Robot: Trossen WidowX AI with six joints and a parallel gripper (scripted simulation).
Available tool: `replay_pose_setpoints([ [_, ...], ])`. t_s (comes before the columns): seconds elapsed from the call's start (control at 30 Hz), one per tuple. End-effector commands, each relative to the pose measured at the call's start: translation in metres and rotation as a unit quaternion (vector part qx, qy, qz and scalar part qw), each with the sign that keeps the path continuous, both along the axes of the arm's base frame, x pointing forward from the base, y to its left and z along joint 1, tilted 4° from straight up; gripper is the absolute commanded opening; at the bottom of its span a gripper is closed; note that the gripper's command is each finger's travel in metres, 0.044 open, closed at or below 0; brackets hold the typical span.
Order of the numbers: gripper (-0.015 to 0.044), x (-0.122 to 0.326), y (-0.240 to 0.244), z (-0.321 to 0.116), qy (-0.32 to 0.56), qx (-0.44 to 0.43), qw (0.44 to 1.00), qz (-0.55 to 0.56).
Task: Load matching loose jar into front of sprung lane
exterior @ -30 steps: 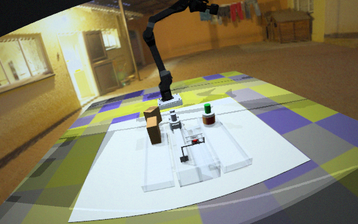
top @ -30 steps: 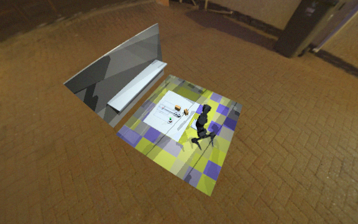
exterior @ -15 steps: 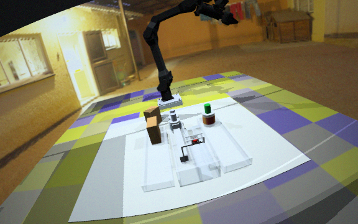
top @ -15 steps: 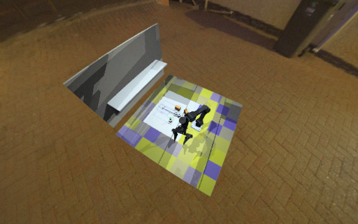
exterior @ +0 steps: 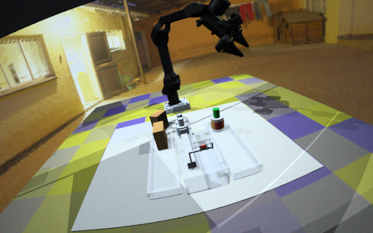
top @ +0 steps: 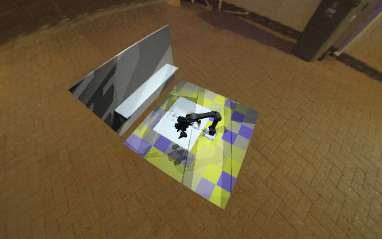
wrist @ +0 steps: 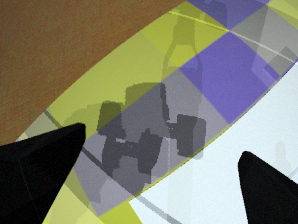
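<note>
Hanging high above patterned tabletop (top: 207, 186) (exterior: 303, 129) (wrist: 210, 85), pincer (top: 180, 135) (exterior: 245, 52) (wrist: 165, 147) spread wide, fingers apart, gripping nothing, touching nothing.

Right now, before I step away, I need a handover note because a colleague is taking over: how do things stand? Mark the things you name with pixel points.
End effector (top: 180, 130) (exterior: 245, 51) (wrist: 165, 147): open, nothing held, raised above the jars.
Things: two grey-topped items, front (exterior: 182, 130) and rear (exterior: 179, 116), by the robot end of the middle lane (exterior: 206, 186); which is loose, I can't tell. Green-topped jar (exterior: 217, 123) by the right lane's robot end.
Done: no two-jar row visible.
Left: pick the match, push the row back gently, release.
</note>
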State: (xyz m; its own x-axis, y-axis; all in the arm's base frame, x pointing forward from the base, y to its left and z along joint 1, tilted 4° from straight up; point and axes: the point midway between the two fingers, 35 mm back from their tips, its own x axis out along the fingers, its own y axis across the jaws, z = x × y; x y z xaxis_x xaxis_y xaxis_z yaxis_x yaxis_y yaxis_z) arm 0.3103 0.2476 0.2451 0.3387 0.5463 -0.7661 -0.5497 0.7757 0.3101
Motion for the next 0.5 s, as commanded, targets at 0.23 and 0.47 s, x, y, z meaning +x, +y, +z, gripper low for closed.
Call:
replay_pose_setpoints([
  [0.23,0.0440,0.027,-0.160,-0.078,0.120,-0.147,0.964,-0.188],
  [0.47,0.0440,-0.005,-0.262,-0.116,0.231,-0.220,0.903,-0.288],
])
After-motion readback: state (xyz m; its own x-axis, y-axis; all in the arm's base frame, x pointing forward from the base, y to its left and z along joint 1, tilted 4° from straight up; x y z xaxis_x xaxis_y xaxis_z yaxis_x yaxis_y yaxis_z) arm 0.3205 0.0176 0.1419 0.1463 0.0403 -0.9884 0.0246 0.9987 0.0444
